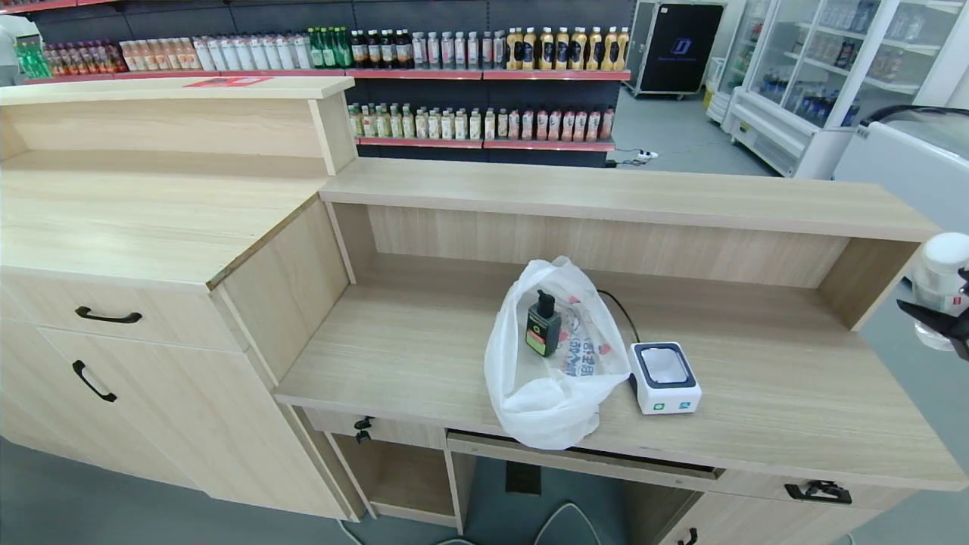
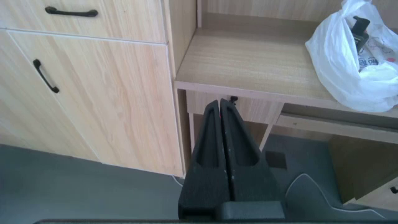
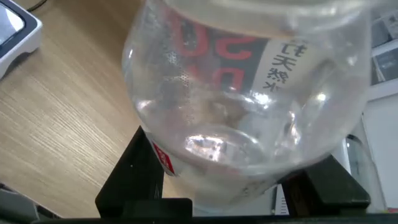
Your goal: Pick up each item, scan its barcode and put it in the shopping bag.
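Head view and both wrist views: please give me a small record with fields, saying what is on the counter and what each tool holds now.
counter: light wood, with a raised back ledge
shopping bag: white plastic, open at the top, near the counter's front edge
dark pump bottle: upright inside the shopping bag
scanner: white box, close beside the bag on the robot's right
left tool: shut, empty, lower than the counter top, in front of it
right tool: shut on the clear bottle, by the counter's right end
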Tool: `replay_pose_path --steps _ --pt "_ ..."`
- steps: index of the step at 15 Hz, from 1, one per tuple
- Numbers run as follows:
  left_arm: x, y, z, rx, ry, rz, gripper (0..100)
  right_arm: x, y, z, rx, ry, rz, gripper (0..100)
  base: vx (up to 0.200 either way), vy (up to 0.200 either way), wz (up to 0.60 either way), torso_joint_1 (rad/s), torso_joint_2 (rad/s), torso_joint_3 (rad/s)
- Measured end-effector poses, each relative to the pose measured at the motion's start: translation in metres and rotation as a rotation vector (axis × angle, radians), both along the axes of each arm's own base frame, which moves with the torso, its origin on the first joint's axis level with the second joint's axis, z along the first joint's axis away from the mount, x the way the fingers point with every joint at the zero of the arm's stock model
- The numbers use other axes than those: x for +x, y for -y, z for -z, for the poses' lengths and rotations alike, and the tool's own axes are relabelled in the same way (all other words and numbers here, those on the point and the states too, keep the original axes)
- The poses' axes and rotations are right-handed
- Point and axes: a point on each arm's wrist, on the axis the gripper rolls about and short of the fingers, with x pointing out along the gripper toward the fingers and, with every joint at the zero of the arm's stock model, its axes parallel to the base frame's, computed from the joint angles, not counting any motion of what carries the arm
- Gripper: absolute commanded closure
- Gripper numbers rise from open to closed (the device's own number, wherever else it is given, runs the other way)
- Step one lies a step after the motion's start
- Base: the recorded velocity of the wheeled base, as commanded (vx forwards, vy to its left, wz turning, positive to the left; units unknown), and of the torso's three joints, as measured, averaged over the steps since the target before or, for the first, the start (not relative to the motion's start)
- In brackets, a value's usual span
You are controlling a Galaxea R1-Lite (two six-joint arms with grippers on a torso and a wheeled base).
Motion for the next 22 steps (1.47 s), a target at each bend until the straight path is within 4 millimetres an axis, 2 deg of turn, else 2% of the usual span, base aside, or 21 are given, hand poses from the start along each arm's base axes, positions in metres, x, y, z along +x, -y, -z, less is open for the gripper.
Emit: replay_pose_path --steps 2,6,12,16,22 --pt "0.0 0.0 0.0 0.0 0.0 0.0 100 0.006 0.001 0.005 -0.027 -0.002 -0.04 100 0.0 0.0 0.0 0.0 0.0 0.0" --pt "0.0 0.0 0.0 0.0 0.0 -0.001 100 0.03 -0.014 0.019 -0.069 0.015 -0.316 100 0.0 0.0 0.0 0.0 0.0 0.0" --pt "0.0 0.0 0.0 0.0 0.0 0.0 100 0.053 -0.026 0.06 -0.055 -0.049 -0.455 100 0.0 0.0 0.0 0.0 0.0 0.0" --pt "0.0 0.0 0.0 0.0 0.0 0.0 100 0.071 -0.038 0.074 -0.037 -0.064 -0.526 100 0.0 0.0 0.0 0.0 0.0 0.0" --pt "0.0 0.0 0.0 0.0 0.0 0.0 100 0.081 -0.045 0.088 -0.087 -0.035 -0.584 100 0.0 0.0 0.0 0.0 0.0 0.0"
